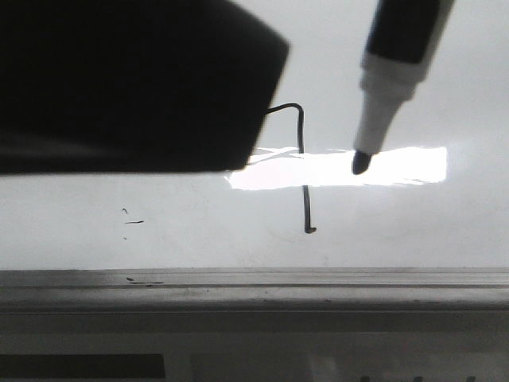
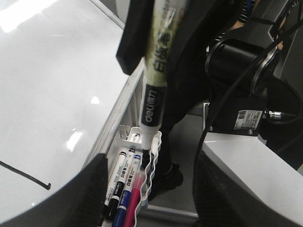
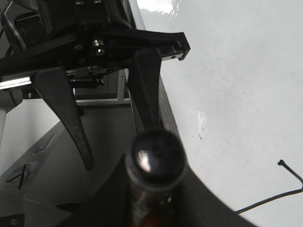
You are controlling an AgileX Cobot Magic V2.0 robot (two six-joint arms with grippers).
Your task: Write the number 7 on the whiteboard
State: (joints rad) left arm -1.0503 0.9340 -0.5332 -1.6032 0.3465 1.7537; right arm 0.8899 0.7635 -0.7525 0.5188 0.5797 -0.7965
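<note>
Two claws, 1 pen. Front view, L to R: a big dark blur [image 1: 119, 79] fills the upper left, too close to tell what it is; the 7's top stroke runs into its edge. Below it are a few stray dashes [image 1: 134, 222] on the whiteboard [image 1: 453, 72]. Next comes the 7 [image 1: 302, 151], drawn mid-board: short top stroke, long stroke down through the bright glare [image 1: 413, 165], tiny hook at the foot, just above the grey ledge [image 1: 318, 290]. To its right & clear of the line, the marker [image 1: 390, 79] points tip-down w/ its black tip over the glare; can't tell if the tip touches the board.

My left claw [image 3: 118, 142] is empty, fingers spread wide, as seen from the right wrist cam. My right claw [image 3: 156, 208] is clamped round the marker, butt end facing that cam. Left wrist cam: the marker tip sits over a white rack [image 2: 156, 142] w/ black, blue & pink pens [image 2: 124, 184], beside the board's edge.
</note>
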